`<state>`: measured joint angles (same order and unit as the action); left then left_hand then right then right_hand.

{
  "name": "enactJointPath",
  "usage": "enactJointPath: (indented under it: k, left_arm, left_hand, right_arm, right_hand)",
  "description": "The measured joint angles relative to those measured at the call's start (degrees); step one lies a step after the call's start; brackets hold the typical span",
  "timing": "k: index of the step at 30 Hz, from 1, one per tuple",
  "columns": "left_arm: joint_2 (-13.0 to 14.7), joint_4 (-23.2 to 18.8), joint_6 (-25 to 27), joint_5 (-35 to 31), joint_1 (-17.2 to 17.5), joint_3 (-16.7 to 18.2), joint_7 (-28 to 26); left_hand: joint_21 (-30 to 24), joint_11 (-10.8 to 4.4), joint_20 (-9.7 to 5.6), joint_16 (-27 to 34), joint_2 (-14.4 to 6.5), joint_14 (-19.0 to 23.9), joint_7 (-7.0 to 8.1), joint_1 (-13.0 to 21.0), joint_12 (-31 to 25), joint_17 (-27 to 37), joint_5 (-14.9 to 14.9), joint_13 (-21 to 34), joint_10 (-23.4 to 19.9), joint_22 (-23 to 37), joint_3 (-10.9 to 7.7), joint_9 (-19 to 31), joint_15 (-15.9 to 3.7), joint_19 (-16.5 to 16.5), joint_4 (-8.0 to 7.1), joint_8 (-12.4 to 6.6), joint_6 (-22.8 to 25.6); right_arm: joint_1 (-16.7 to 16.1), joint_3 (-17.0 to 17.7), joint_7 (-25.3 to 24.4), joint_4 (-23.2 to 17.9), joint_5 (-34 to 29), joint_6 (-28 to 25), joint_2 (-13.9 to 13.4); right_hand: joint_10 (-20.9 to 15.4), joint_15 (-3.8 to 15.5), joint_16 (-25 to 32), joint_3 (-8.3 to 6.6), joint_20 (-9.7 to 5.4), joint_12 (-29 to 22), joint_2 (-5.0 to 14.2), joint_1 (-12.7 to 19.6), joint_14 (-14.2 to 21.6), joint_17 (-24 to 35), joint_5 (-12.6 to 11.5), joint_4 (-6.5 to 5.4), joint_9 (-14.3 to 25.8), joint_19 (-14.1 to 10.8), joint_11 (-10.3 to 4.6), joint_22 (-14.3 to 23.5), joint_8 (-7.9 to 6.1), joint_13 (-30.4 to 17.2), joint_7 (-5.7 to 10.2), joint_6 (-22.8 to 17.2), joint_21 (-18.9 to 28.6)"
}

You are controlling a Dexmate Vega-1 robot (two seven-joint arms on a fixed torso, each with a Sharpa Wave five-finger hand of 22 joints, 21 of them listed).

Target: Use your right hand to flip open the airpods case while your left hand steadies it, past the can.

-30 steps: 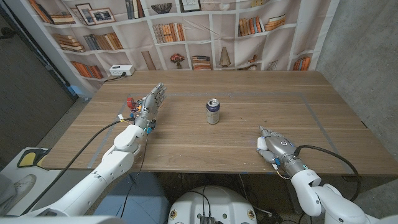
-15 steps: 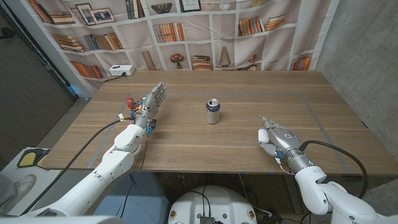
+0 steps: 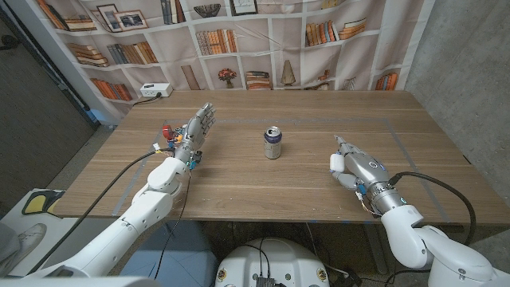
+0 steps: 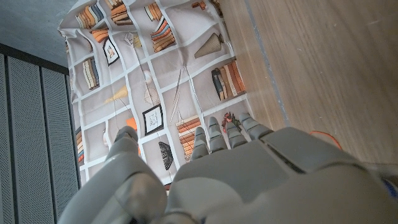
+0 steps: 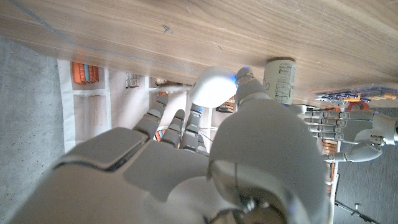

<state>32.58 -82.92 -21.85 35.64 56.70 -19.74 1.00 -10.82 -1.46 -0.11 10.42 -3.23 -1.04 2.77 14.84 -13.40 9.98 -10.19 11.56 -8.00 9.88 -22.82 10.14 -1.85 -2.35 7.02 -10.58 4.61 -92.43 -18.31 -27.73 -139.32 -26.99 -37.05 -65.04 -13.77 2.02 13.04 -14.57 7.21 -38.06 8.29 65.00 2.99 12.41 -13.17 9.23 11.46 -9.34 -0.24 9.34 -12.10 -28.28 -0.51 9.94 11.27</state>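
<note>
Right hand carries the case, left hand waits

The right hand (image 3: 356,171) pinches what looks like the white case (image 5: 211,88) at its thumb, right of the can (image 3: 273,143). The left hand (image 3: 194,131), fingers spread and holding nothing, stands well apart, probably ready to steady it.

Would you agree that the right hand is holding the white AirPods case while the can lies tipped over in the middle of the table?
Not quite: the can stands upright, not tipped over, as the head view shows. The rest holds: the right hand grips the white AirPods case, which the right wrist view shows between its fingers, and the can is in the middle of the table.
</note>
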Motion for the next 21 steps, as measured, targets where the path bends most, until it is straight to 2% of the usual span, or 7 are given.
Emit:
enactJointPath:
  k: [5,12,21]
  left_arm:
    - [-0.41,-0.01,-0.5,-0.25,-0.45,-0.35,0.38]
    - [-1.08,-0.01,-1.54,-0.83,-1.06,-0.99,1.0]
    - [-1.98,0.0,-2.72,-1.42,-1.67,-1.56,1.25]
  left_hand:
    - [0.0,-0.95,0.22,0.0,0.0,0.33,1.4,0.0,-1.01,0.0,0.0,0.0,-4.59,0.0,0.24,0.0,-0.32,0.22,0.24,-0.67,2.5]
    - [0.0,-1.0,0.22,0.0,0.0,0.33,1.42,0.0,-1.01,0.0,0.0,0.0,-4.7,0.0,0.24,0.0,-0.31,0.21,0.24,-0.67,2.66]
    - [0.0,-1.0,0.22,0.0,0.3,0.53,1.42,-0.3,-1.0,0.0,0.0,0.0,-4.7,0.0,0.23,0.0,-0.51,0.21,0.24,-0.67,2.66]
  right_arm:
    - [-0.99,2.99,-0.14,-0.1,2.07,3.34,0.76]
    - [-2.19,7.88,0.24,0.16,4.91,8.74,2.9]
    - [-2.6,12.5,2.74,1.69,9.12,16.95,6.34]
  right_hand:
    - [0.0,0.0,0.0,0.0,0.27,-0.11,-0.08,0.07,0.0,0.0,0.17,0.0,0.0,-0.13,0.0,0.0,0.0,0.0,0.0,0.0,0.0]
    - [-0.23,0.03,0.0,0.0,0.27,-0.54,-0.16,0.14,0.64,-0.01,0.17,-0.01,0.0,-0.13,0.23,0.0,0.0,0.0,0.0,0.0,0.0]
    - [-0.34,0.03,0.0,0.01,0.26,-0.55,-0.38,-0.08,0.64,-0.01,0.19,-0.01,0.01,-0.13,0.34,0.0,-0.21,-0.01,0.0,0.0,0.0]
